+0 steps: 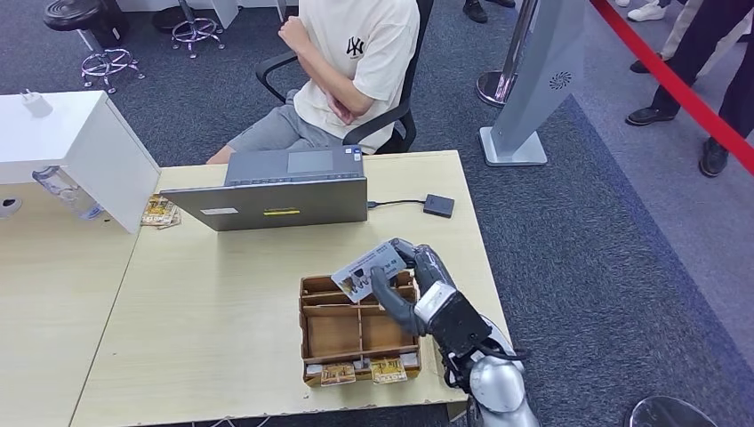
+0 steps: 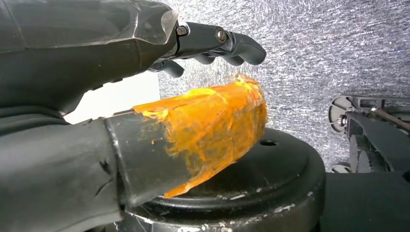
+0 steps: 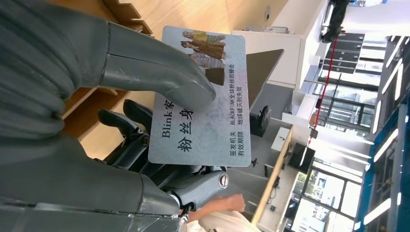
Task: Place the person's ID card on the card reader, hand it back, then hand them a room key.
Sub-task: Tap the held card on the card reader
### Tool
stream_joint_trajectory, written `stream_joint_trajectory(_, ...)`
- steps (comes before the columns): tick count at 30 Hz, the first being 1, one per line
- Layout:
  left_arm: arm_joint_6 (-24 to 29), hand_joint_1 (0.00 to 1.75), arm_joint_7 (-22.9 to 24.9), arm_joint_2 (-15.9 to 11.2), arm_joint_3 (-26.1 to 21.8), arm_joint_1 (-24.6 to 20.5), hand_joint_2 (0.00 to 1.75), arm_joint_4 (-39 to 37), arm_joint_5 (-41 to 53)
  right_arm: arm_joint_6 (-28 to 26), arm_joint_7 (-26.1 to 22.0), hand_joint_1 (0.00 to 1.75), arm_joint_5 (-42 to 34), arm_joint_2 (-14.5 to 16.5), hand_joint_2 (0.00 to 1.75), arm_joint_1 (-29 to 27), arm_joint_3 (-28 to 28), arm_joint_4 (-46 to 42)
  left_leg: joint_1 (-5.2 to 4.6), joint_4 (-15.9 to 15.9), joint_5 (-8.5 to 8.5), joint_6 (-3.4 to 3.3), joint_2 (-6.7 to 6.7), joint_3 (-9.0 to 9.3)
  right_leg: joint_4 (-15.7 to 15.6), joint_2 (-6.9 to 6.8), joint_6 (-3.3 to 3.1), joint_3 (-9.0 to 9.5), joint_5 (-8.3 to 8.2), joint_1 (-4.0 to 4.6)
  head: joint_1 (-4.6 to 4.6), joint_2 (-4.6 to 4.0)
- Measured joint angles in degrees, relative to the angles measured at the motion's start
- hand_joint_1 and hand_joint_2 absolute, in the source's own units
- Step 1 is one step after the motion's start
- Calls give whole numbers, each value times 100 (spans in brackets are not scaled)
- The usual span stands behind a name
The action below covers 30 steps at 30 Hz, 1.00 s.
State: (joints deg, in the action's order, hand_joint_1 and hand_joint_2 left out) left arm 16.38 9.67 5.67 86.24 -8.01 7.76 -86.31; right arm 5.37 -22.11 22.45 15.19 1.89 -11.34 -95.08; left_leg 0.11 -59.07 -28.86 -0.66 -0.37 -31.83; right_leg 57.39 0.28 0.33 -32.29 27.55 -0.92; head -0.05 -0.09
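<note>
Holding a card (image 1: 368,269) in our right hand (image 1: 412,283), we pinch it between the thumb (image 3: 159,72) on its printed face and the darker fingers (image 3: 130,140) behind it. The card is pale blue-grey, with printed figures at one end and lines of text; it sits tilted above the far edge of the wooden tray (image 1: 360,331), which lies just beneath the hand. Card reader (image 1: 438,205): small dark square, on the table (image 1: 213,311) beyond the hand and well apart from it, cabled to the laptop (image 1: 283,189). Person (image 1: 342,71): seated past the laptop, across the table from the hand. Left hand (image 2: 145,111): holds nothing, fingers (image 2: 227,46) extended and apart from the orange-taped thumb (image 2: 212,123), over grey carpet and a dark round base.
</note>
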Motion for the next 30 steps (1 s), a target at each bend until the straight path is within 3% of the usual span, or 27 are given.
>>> stream_joint_trajectory(16, 47, 0, -79, -20, -473, 32, 0, 0, 0, 689, -21, 175, -881, -61, 175, -600, 1092, -46, 0, 0, -1, -1, -1, -1, -1, 0, 0, 0, 0, 0, -1, 0)
stream_joint_trajectory(30, 47, 0, -116, -34, -628, 62, 0, 0, 0, 1335, -126, 175, -1373, -609, 175, -579, 1832, 626, -1, 0, -2, -1, -1, -2, -2, -1, 1, 0, 0, 0, -1, 0)
